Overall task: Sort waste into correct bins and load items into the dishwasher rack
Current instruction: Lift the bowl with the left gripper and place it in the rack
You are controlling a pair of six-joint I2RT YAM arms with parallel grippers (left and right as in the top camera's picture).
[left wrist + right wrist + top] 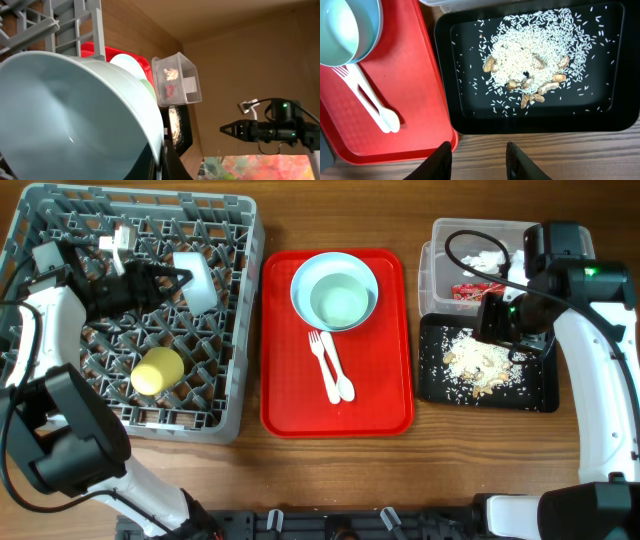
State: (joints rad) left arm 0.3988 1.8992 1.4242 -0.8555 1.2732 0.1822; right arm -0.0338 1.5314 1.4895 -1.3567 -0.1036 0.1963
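narrow bare wood strip between dishwasher rack (243,330) and red serving tray (375,395), another between that tray and black tray (538,395). wide bare table (330,470) along the front. red tray's front half bare; plate (300,280) fills the back, fork (322,350) and spoon (340,380) mid. in rack, left gripper (182,280) with tilted bowl (198,280) blocks back middle, yellow cup (157,371) front middle, pegs everywhere. right gripper (480,149) hangs above black tray's back left corner, beside clear tub (440,240).
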